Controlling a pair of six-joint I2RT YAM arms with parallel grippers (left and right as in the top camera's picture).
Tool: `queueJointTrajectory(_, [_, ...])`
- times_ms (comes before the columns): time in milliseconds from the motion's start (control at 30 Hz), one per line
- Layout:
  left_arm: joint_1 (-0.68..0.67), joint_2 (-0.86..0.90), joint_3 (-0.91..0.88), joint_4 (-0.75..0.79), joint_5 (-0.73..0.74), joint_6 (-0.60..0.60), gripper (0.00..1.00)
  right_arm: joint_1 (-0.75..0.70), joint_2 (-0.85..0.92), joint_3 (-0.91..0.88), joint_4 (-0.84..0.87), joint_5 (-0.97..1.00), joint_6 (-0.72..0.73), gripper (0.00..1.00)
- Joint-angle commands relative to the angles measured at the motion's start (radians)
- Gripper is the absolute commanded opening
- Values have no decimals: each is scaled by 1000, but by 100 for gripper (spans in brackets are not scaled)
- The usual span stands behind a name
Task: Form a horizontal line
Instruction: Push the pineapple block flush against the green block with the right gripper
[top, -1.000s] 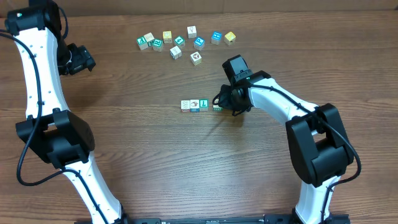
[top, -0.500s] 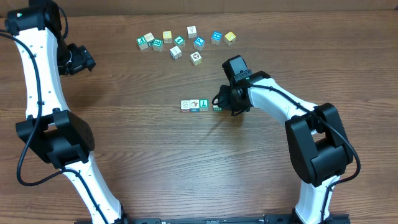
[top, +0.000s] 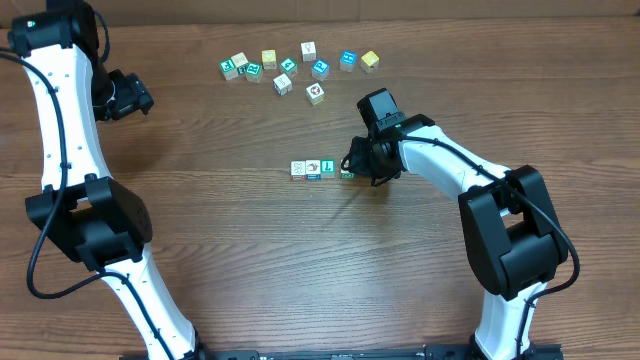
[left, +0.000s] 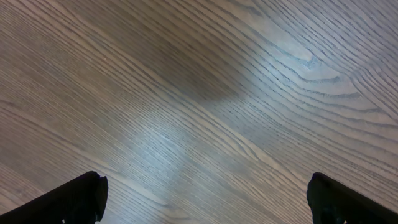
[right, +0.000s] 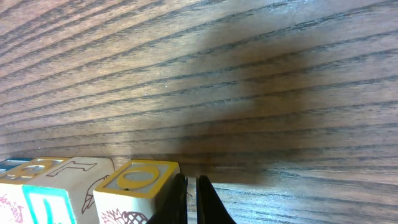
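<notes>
The horizontal line (top: 320, 168) is a short row of tiny whitish cubes at the table's middle; its right end cube (top: 347, 173) is partly hidden under my right gripper (top: 359, 163). In the right wrist view the right gripper (right: 193, 200) is shut with nothing between its fingers, and its left finger touches a yellow-topped cube (right: 134, 182) at the row's end. More cubes of the row (right: 43, 186) sit to its left. My left gripper (top: 138, 100) is far off at the upper left, open and empty over bare wood (left: 205, 199).
A loose cluster of similar cubes (top: 290, 68) lies scattered along the far side of the table, from a cube at the left (top: 231, 68) to a yellow one at the right (top: 370, 60). The wooden table (top: 250, 260) surrounds the row.
</notes>
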Motion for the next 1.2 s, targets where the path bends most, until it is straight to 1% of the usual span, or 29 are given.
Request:
queueJointTrajectory(0, [-10,-1,-5,-2,-9,-14,100,6,6,-7,4,-4,-6,4])
queueJointTrajectory(467, [-10,-1,-5,-2,-9,-14,100,6,6,-7,15,-19,-2,4])
queueJointTrajectory(833, [-10,-1,-5,-2,-9,-14,100,8,6,-7,-15,2,50,4])
queueJointTrajectory(1167, [-10,-1,-5,-2,-9,-14,99,11,6,-7,-15,4,46,4])
